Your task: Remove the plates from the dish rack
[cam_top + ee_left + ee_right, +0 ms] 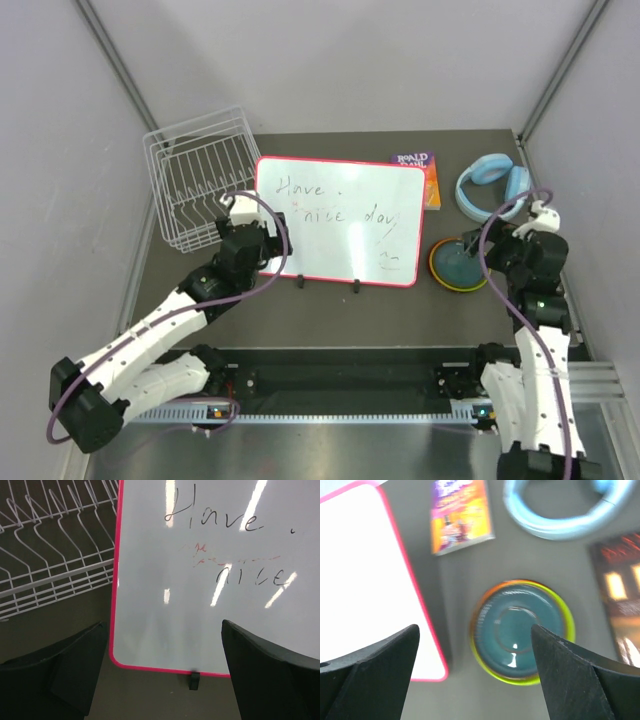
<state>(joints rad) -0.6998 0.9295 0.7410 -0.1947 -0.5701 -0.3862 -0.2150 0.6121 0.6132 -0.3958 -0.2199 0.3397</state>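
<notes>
The 2 dark fingers (375, 675) of the right gripper (475, 627) fill the bottom of the right wrist view. They are spread wide with nothing between them, and hang over a stack of small round plates (517, 630). The stack has a dark blue-teal plate on top, with lime-yellow and orange rims showing beneath. It sits on the table at the right, near the light blue headphones (495, 185) and well apart from the white wire dish rack (200, 175) at the far left. No plate shows in the rack, so the unloading looks all but finished.

The step in hand seems to be clearing away from the stack. That calls for rising straight up with the jaws kept wide, so neither finger clips a rim and slides the pile.

The right arm stands folded at the elbow, wrist tipped down over the plates. The left arm reaches diagonally forward. The left gripper (164, 625) is also wide open and empty, facing the lower left corner of the pink-framed whiteboard (340, 220), just beside the rack.
</notes>
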